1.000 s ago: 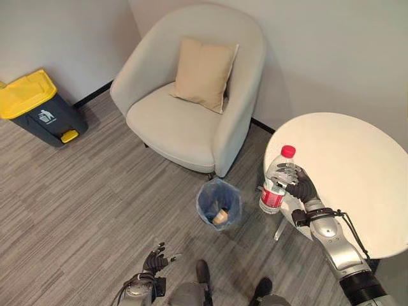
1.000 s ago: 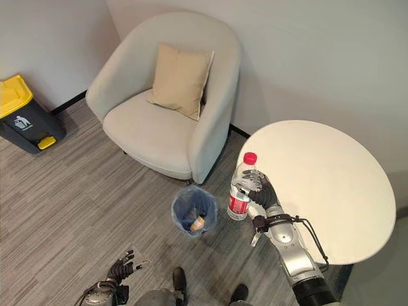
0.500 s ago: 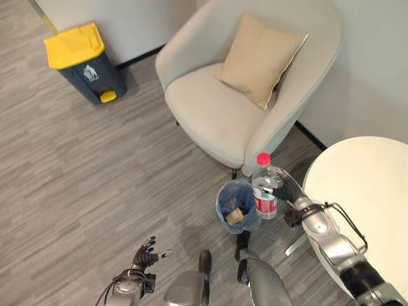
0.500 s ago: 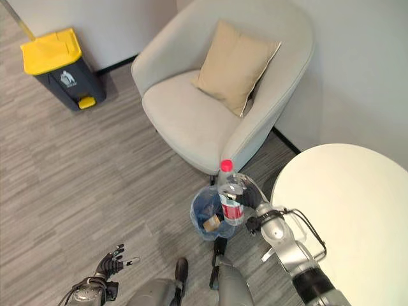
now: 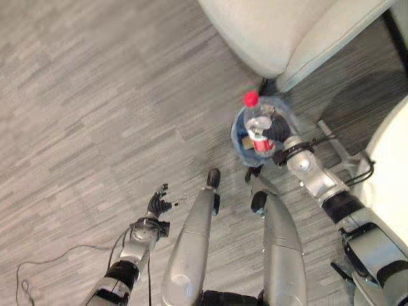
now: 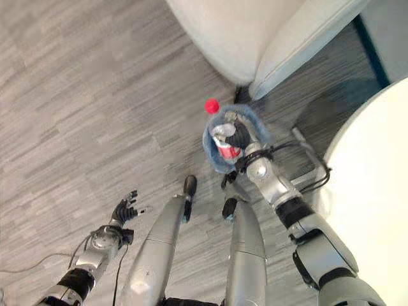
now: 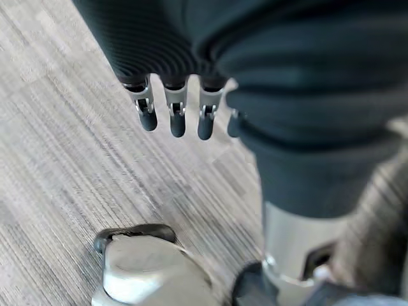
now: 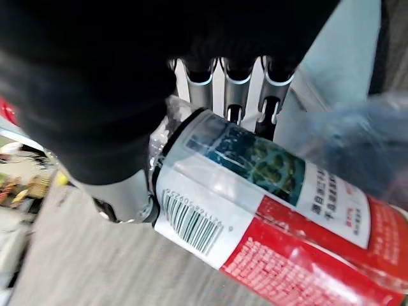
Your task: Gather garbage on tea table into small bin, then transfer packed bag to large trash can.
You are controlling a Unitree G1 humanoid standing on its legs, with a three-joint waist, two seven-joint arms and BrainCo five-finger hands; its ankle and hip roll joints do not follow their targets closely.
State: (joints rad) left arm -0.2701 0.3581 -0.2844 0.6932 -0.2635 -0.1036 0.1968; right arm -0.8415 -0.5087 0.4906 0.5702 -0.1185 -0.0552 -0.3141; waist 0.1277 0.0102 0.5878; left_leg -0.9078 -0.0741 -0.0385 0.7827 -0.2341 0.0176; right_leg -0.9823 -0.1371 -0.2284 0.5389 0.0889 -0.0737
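A clear plastic water bottle [image 5: 257,121] with a red cap and red label is being gripped by the right hand [image 5: 275,131], whose fingers [image 8: 237,95] are curled round its body, and it is being held directly over the small bin [image 6: 217,156] lined with a blue bag, which is standing on the grey floor just in front of the armchair [image 5: 299,32]. The bottle is being carried roughly upright with its cap pointing away from the robot, so the main risk being judged here is a release made before the base is well inside the rim: the bottle could be tipped off the edge and sent rolling across the floor, or the light bin could be knocked over. The thin bag could also be dragged down by the bottle. The left hand [image 5: 159,205] is being held low beside the body, fingers spread and empty. The white tea table [image 6: 373,185] is being kept at the right.
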